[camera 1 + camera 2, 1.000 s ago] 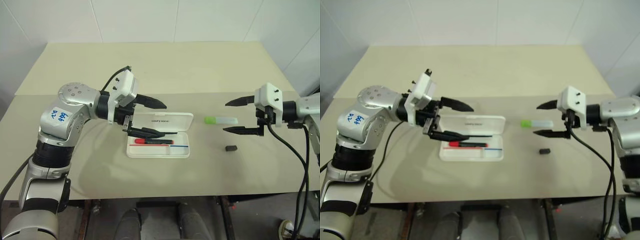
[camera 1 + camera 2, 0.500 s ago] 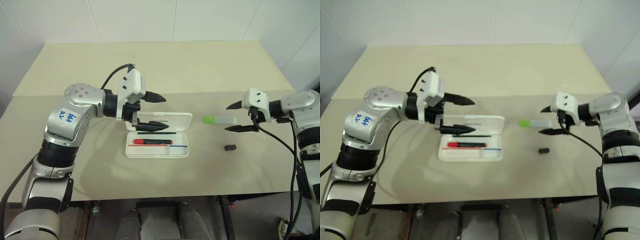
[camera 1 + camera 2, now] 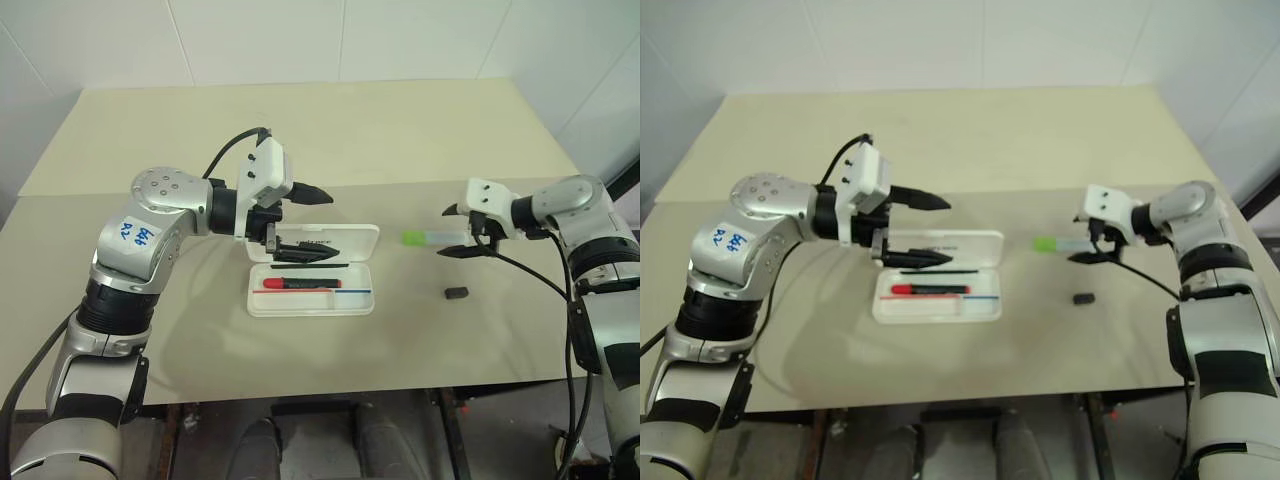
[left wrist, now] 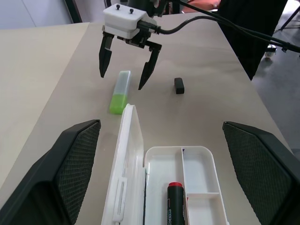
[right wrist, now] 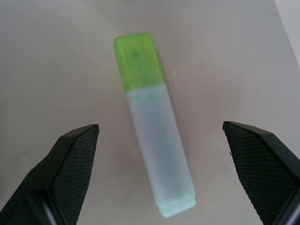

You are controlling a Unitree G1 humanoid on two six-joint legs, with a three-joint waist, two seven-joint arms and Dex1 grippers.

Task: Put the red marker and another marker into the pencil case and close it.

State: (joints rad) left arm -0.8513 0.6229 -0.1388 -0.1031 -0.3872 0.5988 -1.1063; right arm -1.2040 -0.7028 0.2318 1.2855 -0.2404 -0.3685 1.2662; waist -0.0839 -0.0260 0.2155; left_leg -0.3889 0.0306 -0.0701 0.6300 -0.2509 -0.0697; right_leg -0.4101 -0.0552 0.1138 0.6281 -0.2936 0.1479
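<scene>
The pencil case [image 3: 352, 239] lies open on the table, its lid standing up behind the tray. The red marker [image 3: 299, 283] rests in the tray, also seen as red marker [image 4: 174, 206] in the left wrist view. Another marker [image 3: 430, 238], green-capped with a pale body, lies on the table right of the case. My right gripper [image 3: 446, 232] is open, its fingers on either side of that marker's pale end [image 5: 161, 154] without touching it. My left gripper [image 3: 325, 225] hovers open over the case lid, holding nothing.
A small black block [image 3: 457, 293] lies on the table just in front of the green-capped marker. The tan table [image 3: 300, 130] runs wide behind and in front of the case. White walls stand behind the table.
My right gripper has moved left and tilted down over the green-capped marker and now straddles its pale end. The left gripper has turned slightly above the case.
</scene>
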